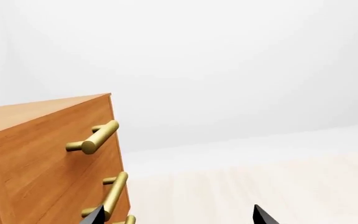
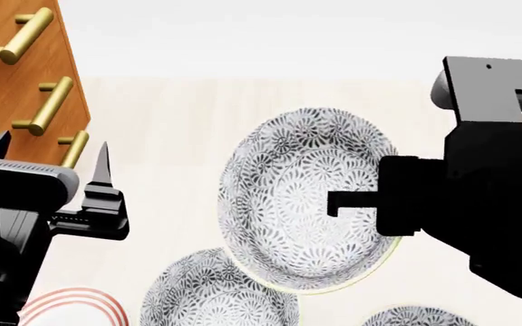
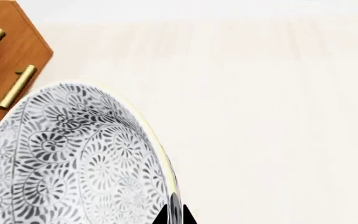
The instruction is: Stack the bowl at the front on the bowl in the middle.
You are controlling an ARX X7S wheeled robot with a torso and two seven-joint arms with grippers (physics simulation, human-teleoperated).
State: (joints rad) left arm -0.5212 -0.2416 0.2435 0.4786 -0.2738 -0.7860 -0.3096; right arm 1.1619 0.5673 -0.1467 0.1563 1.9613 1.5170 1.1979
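My right gripper (image 3: pixel 174 211) is shut on the rim of a deep white bowl with a grey floral pattern (image 3: pixel 73 163), which I take for the bowl at the front. In the head view this bowl (image 2: pixel 288 197) hangs tilted in the air, its inside facing the camera, with the right gripper (image 2: pixel 356 202) clamped on its right edge. Below it rest two bowls that look the same, one (image 2: pixel 211 295) at lower centre and one (image 2: pixel 415 317) at lower right. Which of them is the bowl in the middle I cannot tell. My left gripper (image 2: pixel 52 146) stands open and empty beside the dresser, fingertips (image 1: pixel 260 213) wide apart.
A wooden dresser (image 2: pixel 16 75) with brass handles (image 1: pixel 95 137) stands at the left, close to the left gripper, and its corner (image 3: pixel 5 60) also shows behind the held bowl. A flat red-ringed plate (image 2: pixel 66 305) lies at the lower left. Pale floor (image 2: pixel 179 122) stretches beyond.
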